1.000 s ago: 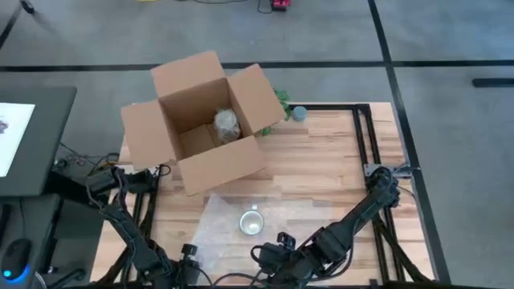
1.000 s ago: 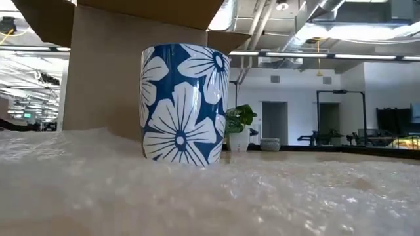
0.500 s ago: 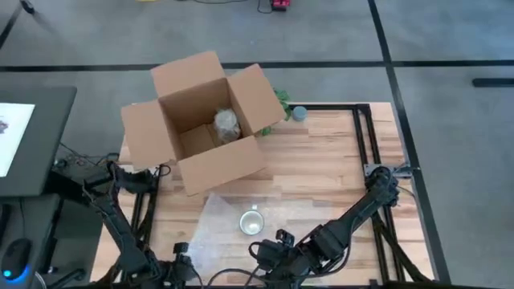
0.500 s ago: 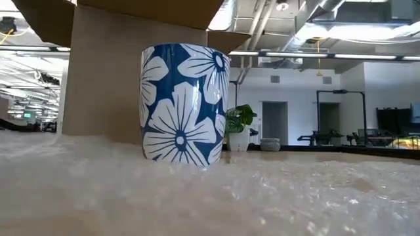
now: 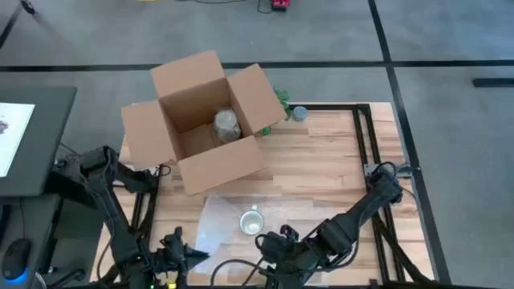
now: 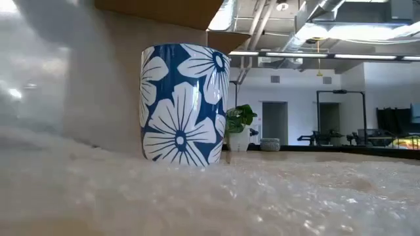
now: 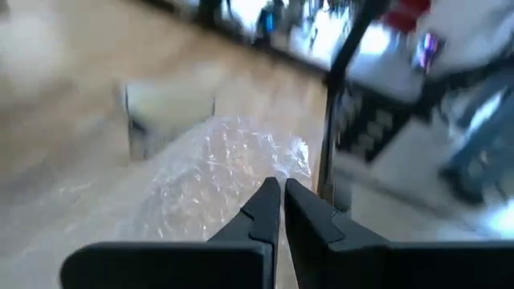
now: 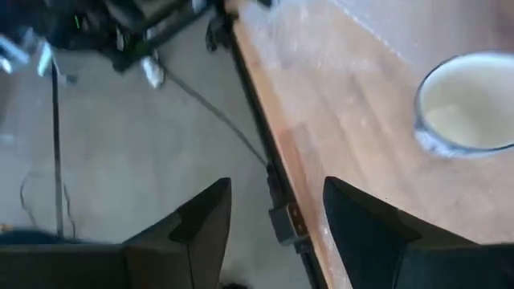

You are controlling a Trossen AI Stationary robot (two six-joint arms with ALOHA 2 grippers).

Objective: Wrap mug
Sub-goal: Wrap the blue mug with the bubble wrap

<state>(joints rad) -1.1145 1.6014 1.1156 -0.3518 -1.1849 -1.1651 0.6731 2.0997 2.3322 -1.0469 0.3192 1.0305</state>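
Blurred in low view: raised clear bubble wrap sheet (image 6: 39, 59) veiling brown cardboard box (image 6: 105, 85); box top cut off.

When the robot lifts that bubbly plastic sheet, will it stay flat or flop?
Probably flop: the bubble wrap looks thin, and its corner pinched by the left gripper already curls upward. It likely weighs little, though the mug standing on it may hold the middle down.

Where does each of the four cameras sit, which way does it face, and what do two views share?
High view: above the table, facing straight down; both arms, cardboard box, mug on bubble wrap.
Low view: table height, facing level across the wrap to the mug; no arm.
Left wrist: on the left arm, past its shut fingers pinching the wrap.
Right wrist: on the right arm, past its open fingers over the table edge.
Shared: high, low and right wrist views show the mug.
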